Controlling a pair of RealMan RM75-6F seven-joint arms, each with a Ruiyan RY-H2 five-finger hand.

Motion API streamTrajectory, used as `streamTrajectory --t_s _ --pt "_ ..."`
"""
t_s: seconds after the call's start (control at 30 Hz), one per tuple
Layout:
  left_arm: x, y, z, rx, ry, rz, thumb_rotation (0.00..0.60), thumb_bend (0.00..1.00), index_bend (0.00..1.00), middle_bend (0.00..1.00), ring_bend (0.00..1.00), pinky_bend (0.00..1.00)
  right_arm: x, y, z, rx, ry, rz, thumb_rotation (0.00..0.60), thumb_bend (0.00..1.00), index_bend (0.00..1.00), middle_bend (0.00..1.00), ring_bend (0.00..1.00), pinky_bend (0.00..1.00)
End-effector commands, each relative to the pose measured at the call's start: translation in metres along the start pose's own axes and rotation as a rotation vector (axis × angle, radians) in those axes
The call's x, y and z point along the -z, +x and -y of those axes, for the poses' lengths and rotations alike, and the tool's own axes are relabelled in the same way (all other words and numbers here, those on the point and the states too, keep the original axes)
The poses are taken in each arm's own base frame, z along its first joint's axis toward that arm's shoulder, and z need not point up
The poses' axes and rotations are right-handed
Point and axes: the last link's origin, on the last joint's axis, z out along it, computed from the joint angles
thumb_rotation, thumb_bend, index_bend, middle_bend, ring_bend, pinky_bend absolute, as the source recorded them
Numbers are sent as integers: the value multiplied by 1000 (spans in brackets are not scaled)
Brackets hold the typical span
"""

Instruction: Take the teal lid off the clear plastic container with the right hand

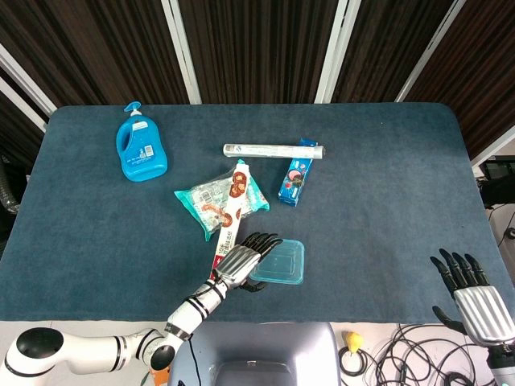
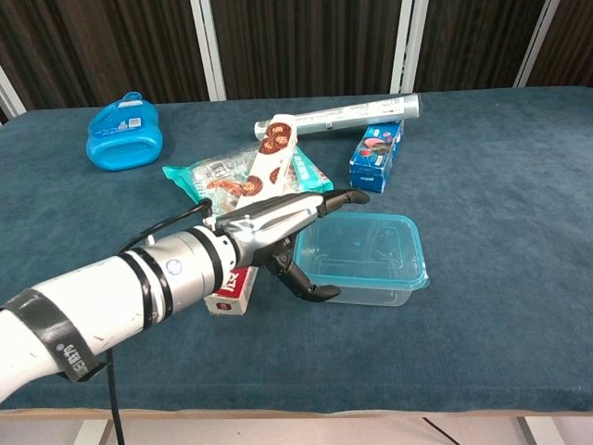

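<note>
The clear plastic container (image 1: 280,265) with its teal lid (image 2: 363,244) on lies near the table's front edge, just right of centre. My left hand (image 1: 244,260) grips the container's left end, fingers (image 2: 329,200) stretched along its far-left corner and thumb curled round the near-left side. My right hand (image 1: 473,296) hovers off the table's front right corner, far from the container, fingers spread and holding nothing. It does not show in the chest view.
A long red and white box (image 1: 229,222) lies beside my left hand, over a green snack bag (image 1: 211,198). Behind these lie a foil roll (image 1: 273,149) and a small blue box (image 1: 296,178). A blue bottle (image 1: 142,149) lies at the back left.
</note>
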Motion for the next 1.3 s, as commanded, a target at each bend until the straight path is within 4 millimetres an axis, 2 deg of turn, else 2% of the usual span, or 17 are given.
streamTrajectory --t_s 0.03,0.4,0.5,0.57,0.6,0.7,0.9,1.13,1.3 --pt "-1 -2 1 7 7 4 600 282 0 0 0 0 -2 -1 3 -2 10 8 600 191 0 0 0 0" --pt "-3 -9 4 -18 20 -5 600 278 0 0 0 0 -13 -7 10 14 44 45 600 190 0 0 0 0" --pt "-4 -10 3 -19 18 -25 600 278 12 2 0 45 -17 -10 16 24 64 65 600 190 0 0 0 0" --pt "-3 -12 3 -27 14 -38 600 278 89 38 10 97 -20 -11 21 29 84 70 600 190 0 0 0 0" --pt "-3 -13 3 -32 10 -35 600 278 158 72 25 120 -21 -12 23 30 93 74 600 190 0 0 0 0" --pt "-2 -16 3 -44 2 -37 600 277 298 164 83 156 -30 -13 33 32 131 81 600 190 0 0 0 0" --pt "-1 -24 2 -50 -5 -24 600 277 391 270 133 188 -64 -23 69 73 262 100 600 191 0 0 0 0" --pt "-2 -25 3 -51 2 -25 600 277 381 264 129 190 -102 -43 123 81 412 86 600 190 41 0 0 0" --pt "-1 -23 6 -45 8 -22 600 278 381 264 129 190 -116 -57 155 30 496 48 600 190 85 0 0 0"
